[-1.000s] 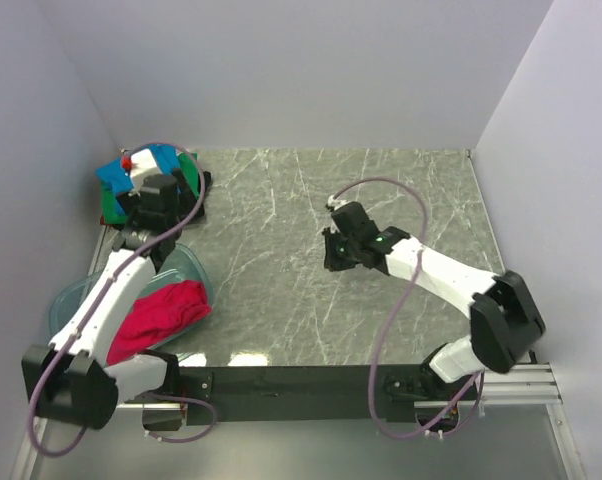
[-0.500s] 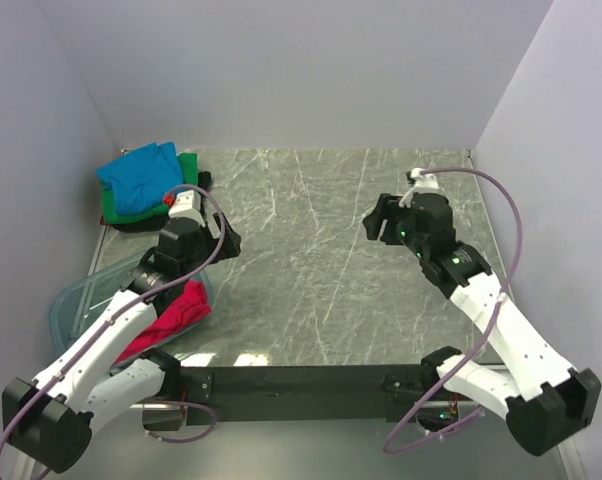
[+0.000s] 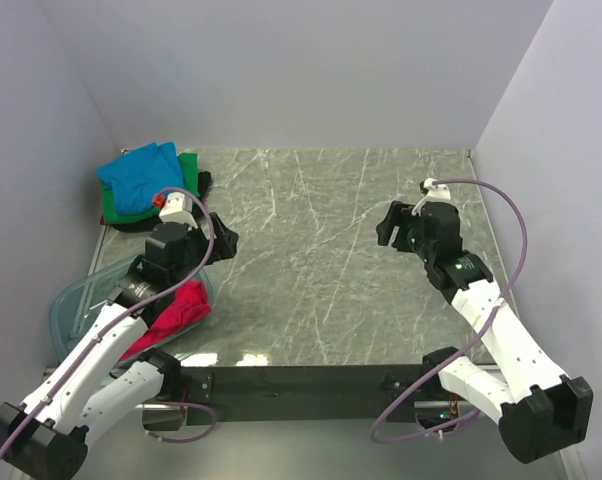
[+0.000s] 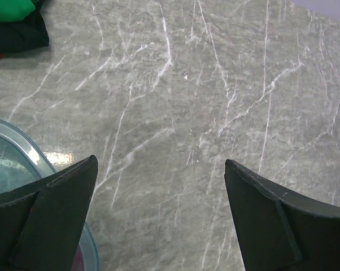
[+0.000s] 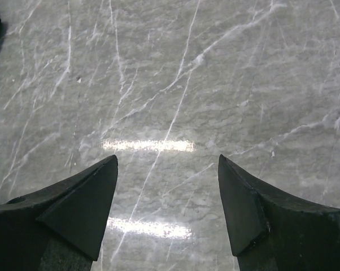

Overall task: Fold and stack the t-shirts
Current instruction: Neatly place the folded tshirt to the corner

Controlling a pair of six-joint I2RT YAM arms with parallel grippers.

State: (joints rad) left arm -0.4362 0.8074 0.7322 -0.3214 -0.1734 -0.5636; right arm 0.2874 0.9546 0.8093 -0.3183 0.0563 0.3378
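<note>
L pincer (image 4: 160, 165) reads wide apart on my wrist cam. Both fingers (image 4: 57, 209) are spread w/ nothing between them but bare table (image 3: 311, 270). It hangs over the stone-look top and touches no cloth.

The stack sits ahead of it & off to its left, in the far corner. From the top down I see the blue tee (image 3: 139, 178), then the green tee (image 3: 189, 167), then the black tee (image 4: 20, 36), whose edge pokes out toward the pincer. Near it, not touching. A thin bit of red shows under the black edge; can't tell what it belongs to.

Just beside that pincer's left finger is the clear bin (image 4: 23, 138), its rim passing under the finger in the wrist view. In the bin lies the magenta-red tee (image 3: 176, 308), bunched up & unfolded, behind the pincer and beside the L forearm.

R pincer (image 5: 167, 161) is also wide, fingers well parted & empty, w/ only table and lamp glare between them. From overhead it points across the table toward the L side. It's well apart from every tee: stack & bin are both far off in front of it. There's a dark scrap at the upper-left edge of the R wrist view, too little to ID.
</note>
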